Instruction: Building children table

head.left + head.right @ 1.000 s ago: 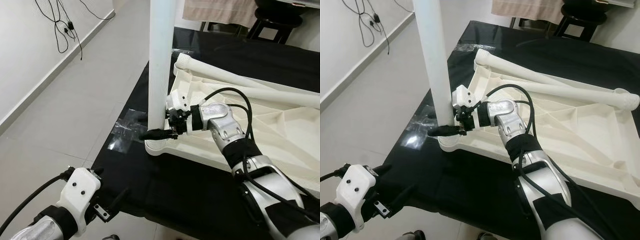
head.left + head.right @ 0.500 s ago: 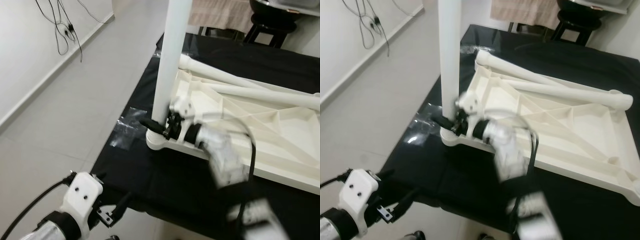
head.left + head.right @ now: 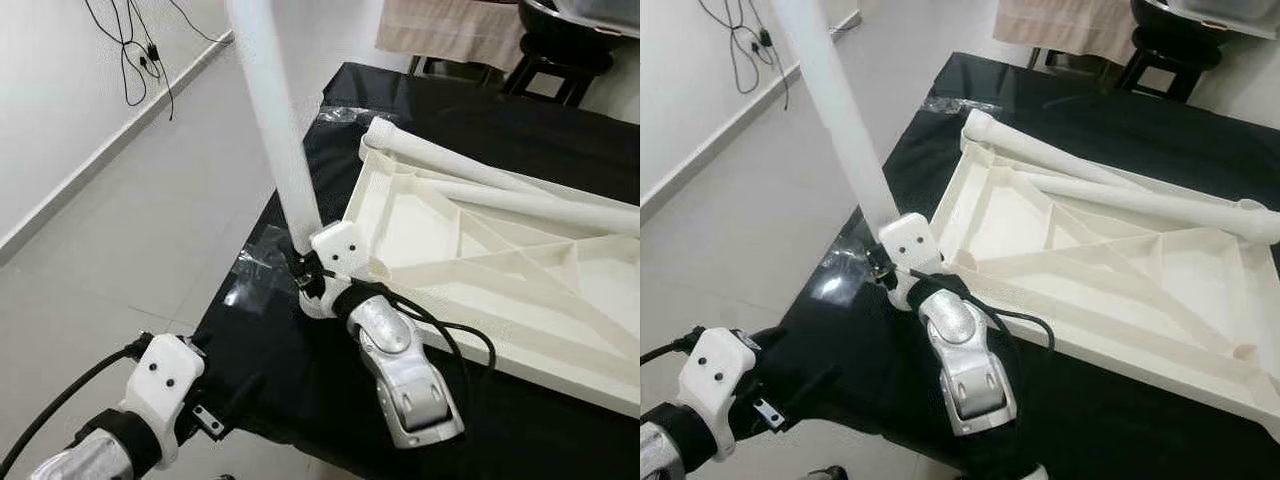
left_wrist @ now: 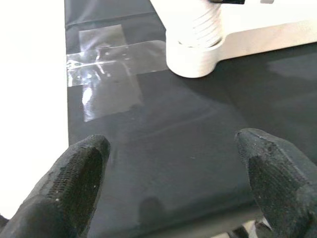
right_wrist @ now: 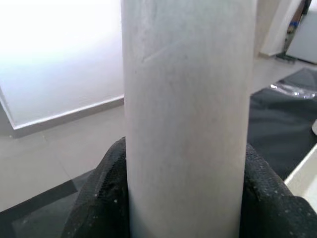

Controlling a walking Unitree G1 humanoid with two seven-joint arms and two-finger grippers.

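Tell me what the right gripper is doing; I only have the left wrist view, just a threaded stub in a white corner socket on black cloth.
Observer: The right gripper is shut on the white table leg, one finger on each side, low near the socket.
Operator: Report the leg's angle.
Observer: It leans, its top tilted toward the robot's left, away from the tabletop.
Operator: Name what else lies on the tabletop.
Observer: Two more loose legs lie across the upturned tabletop's far side.

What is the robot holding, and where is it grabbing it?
The right tool grips the white table leg near its bottom end, by the tabletop's corner socket. The left tool is open, holding nothing.
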